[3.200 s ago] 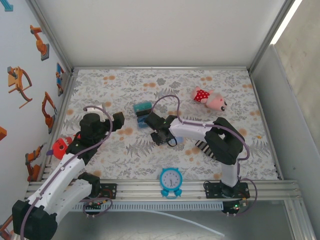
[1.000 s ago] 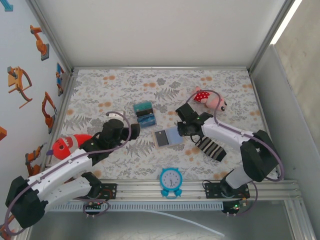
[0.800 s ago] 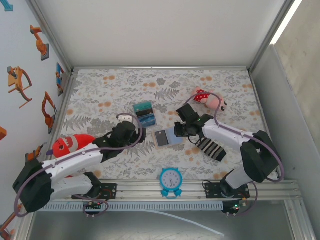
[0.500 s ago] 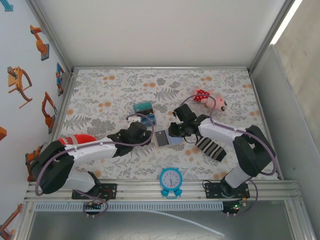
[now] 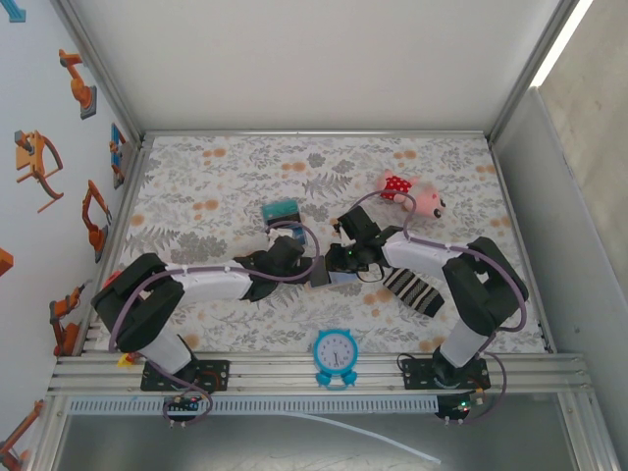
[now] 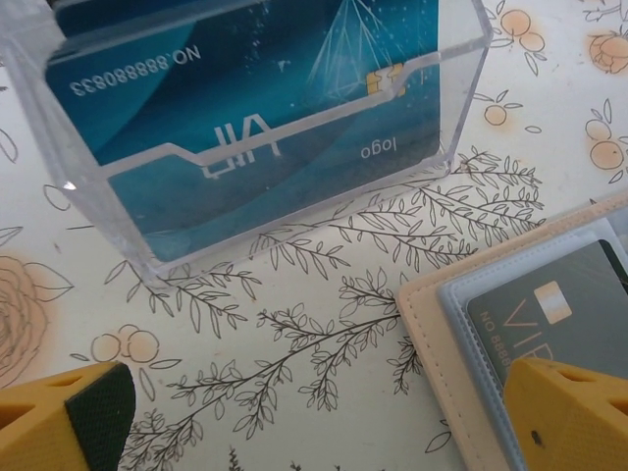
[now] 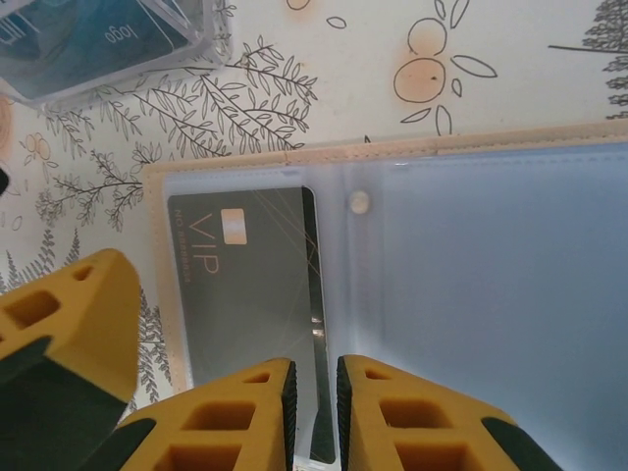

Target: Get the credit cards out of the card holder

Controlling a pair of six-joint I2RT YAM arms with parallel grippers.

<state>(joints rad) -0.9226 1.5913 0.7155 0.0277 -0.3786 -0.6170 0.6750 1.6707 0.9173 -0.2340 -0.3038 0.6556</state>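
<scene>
The card holder (image 5: 339,277) lies open on the table, tan with a pale blue inside (image 7: 491,265). A grey VIP credit card (image 7: 245,294) sits in its left pocket. My right gripper (image 7: 315,417) is slightly open just above that card's right edge, over the holder's fold (image 5: 345,257). My left gripper (image 6: 319,422) is open at the holder's left edge (image 5: 302,265). One of its fingers (image 6: 574,417) rests over the grey card (image 6: 549,314), the other over bare table. A clear box (image 6: 255,128) behind them holds teal credit cards (image 5: 282,214).
A striped sock (image 5: 412,289) lies right of the card holder and a pink plush (image 5: 412,196) sits farther back. A blue clock (image 5: 336,350) stands at the near edge. A red toy (image 5: 111,280) peeks out by the left arm.
The left arm has stretched right until its open gripper reached the card holder's left edge. The right gripper is still over the holder and has narrowed above the grey card's edge.
</scene>
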